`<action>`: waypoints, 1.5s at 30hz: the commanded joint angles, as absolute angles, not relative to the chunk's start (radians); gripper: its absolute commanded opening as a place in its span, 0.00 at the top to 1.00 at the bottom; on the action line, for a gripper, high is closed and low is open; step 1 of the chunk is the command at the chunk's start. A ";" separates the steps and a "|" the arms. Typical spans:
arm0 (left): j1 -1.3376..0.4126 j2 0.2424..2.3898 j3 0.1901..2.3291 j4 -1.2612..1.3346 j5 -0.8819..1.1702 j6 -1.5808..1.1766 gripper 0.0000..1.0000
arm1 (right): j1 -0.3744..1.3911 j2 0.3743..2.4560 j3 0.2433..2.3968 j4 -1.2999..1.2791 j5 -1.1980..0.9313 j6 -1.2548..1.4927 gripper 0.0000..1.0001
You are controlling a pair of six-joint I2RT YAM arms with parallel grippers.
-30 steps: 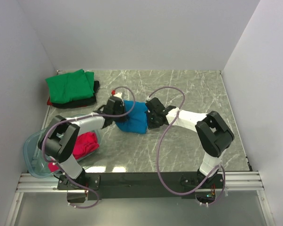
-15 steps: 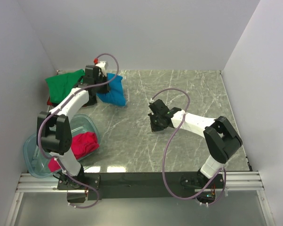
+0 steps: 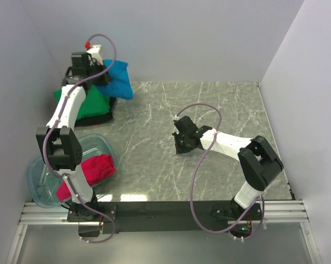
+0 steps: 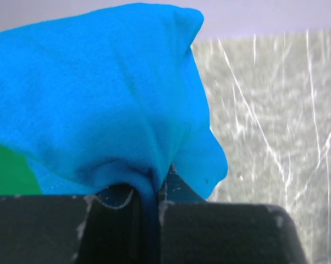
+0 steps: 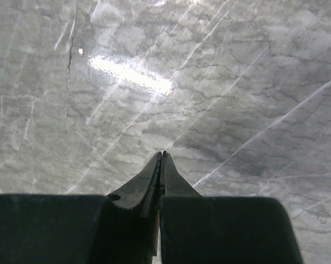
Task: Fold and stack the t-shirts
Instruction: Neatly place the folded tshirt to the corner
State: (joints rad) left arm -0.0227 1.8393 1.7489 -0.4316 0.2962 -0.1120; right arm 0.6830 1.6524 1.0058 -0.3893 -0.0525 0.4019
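The left gripper (image 4: 149,193) is clamped nearly shut on a bunched fold of the blue t-shirt (image 4: 99,93). The shirt is held lifted at the table's eleven o'clock corner. Just below it, toward seven o'clock, the green t-shirt (image 3: 84,104) is laid on the black t-shirt (image 3: 111,103). The magenta-red t-shirt (image 3: 97,168) is seen crumpled in a clear plastic bin (image 3: 38,177) at eight o'clock, beside the left arm. The right gripper (image 5: 161,157) is closed on nothing, its tips held low over the marble-patterned table (image 3: 220,104) near the centre, well apart from every shirt.
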 commanded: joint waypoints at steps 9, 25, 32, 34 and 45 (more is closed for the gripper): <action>0.182 1.809 1.732 -0.316 0.445 -0.129 1.00 | 0.686 1.643 0.996 -0.361 -0.058 0.380 1.00; 0.288 1.810 1.571 -0.204 0.233 -0.215 1.00 | 0.678 1.674 0.993 -0.359 -0.066 0.374 1.00; 0.322 1.804 1.517 -0.163 0.160 -0.265 1.00 | 0.673 1.684 0.997 -0.357 -0.075 0.374 1.00; 0.321 1.834 1.525 -0.182 0.143 -0.265 1.00 | 0.673 1.684 0.996 -0.356 -0.077 0.373 1.00; 0.307 1.956 1.569 -0.274 -0.036 -0.281 0.77 | 0.672 1.672 0.992 -0.367 -0.066 0.370 1.00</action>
